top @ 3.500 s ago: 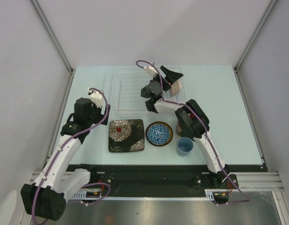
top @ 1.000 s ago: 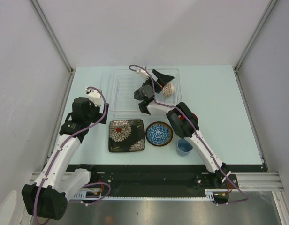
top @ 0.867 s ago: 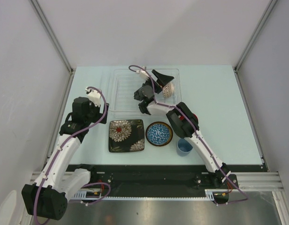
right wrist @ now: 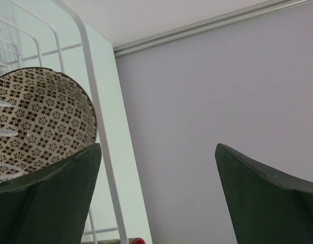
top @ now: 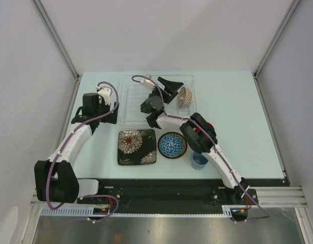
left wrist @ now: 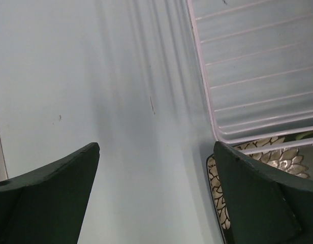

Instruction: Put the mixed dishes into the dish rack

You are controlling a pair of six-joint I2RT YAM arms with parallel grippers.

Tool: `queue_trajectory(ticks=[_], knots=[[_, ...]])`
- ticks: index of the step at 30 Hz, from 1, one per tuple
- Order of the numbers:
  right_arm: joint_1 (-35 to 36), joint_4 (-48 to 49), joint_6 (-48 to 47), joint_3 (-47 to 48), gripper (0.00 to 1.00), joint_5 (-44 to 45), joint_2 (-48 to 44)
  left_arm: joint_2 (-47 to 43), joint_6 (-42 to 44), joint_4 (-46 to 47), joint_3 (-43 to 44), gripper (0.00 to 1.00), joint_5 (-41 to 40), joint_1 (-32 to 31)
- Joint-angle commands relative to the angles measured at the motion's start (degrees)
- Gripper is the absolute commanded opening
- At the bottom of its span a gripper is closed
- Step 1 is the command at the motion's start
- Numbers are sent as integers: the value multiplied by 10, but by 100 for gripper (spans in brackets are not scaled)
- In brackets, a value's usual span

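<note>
If pulled back carelessly with right tool (right wrist: 156,198) spread and empty, could clip beige patterned bowl (right wrist: 42,119), seemingly propped on edge at right end of dish rack (top: 127,109), toppling it. Likewise spread and empty: left tool (left wrist: 156,198), over surface (left wrist: 121,101) beside rack.

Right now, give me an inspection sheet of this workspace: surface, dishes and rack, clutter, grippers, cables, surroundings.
Surface: pale blue table, no spills seen.
Job's things: beige patterned bowl stands on edge inside the clear dish rack. The black square floral plate, blue patterned bowl and small light-blue cup sit on the table in front of the rack. Other dishes cannot be told, as the right arm hides part of the table.
Clutter: nothing seen.
Grippers: left gripper open and empty, over the table by the rack's corner. Right gripper open, beside the beige bowl.
Cables: a purple cable loops along each arm.
Surroundings: plain enclosure walls with metal frame posts.
</note>
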Motion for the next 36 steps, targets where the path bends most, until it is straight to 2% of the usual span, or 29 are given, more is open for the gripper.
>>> queue_trajectory(ticks=[1, 5, 7, 10, 12, 13, 14, 15, 16, 17, 18, 19, 20, 21, 23, 26, 27, 29, 30, 31, 32, 35, 36], knots=[[51, 169, -8, 34, 100, 137, -97, 15, -9, 7, 51, 100, 54, 25], [184, 166, 13, 129, 100, 137, -95, 17, -29, -3, 56, 100, 74, 28], [219, 169, 28, 172, 100, 137, -104, 11, -33, -10, 56, 100, 83, 28], [259, 175, 34, 237, 100, 131, -178, 0, -31, -22, 59, 100, 85, 28], [271, 179, 41, 267, 100, 111, -263, -7, -31, -28, 64, 100, 84, 28], [278, 178, 63, 270, 100, 95, -300, -11, -31, -29, 65, 100, 84, 29], [287, 173, 83, 267, 100, 43, -333, -16, -31, -30, 65, 100, 86, 30], [307, 76, 127, 247, 100, 15, -402, -18, -33, -33, 66, 100, 86, 30], [313, -7, 291, 231, 100, -26, -438, -22, -38, -37, 67, 100, 88, 30], [316, -115, 413, 202, 100, -50, -478, -24, -39, -43, 69, 100, 91, 30], [315, -498, 572, 207, 100, -85, -560, -25, -42, -46, 71, 100, 93, 31], [290, -732, 791, 259, 100, -245, -583, -28, -44, -51, 74, 100, 95, 31], [235, -889, 1036, 294, 100, -341, -600, -34, -45, -56, 76, 100, 97, 31], [128, -958, 1092, 281, 100, -396, -625, -39, -45, -59, 77, 100, 99, 33], [86, -959, 1111, 257, 100, -439, -636, -54, -46, -70, 81, 100, 102, 35], [56, -1138, 1203, 310, 100, -489, -577, -71, -41, -88, 81, 99, 107, 36], [54, -1255, 1276, 312, 98, -490, -539, -81, -40, -90, 81, 100, 111, 36], [58, -1365, 1354, 223, 95, -511, -529, -91, -40, -98, 74, 100, 117, 36], [62, -1365, 1406, 168, 86, -526, -536, -103, -39, -100, 70, 100, 124, 36], [75, -1352, 1420, 92, 84, -543, -571, -109, -38, -101, 62, 100, 127, 36], [90, -1322, 1438, -24, 83, -553, -590, -112, -38, -103, 59, 100, 129, 36], [76, -1314, 1497, -186, 80, -640, -636, -124, -35, -109, 48, 100, 133, 36], [76, -1325, 1507, -208, 79, -651, -641, -126, -34, -110, 45, 100, 133, 36]])
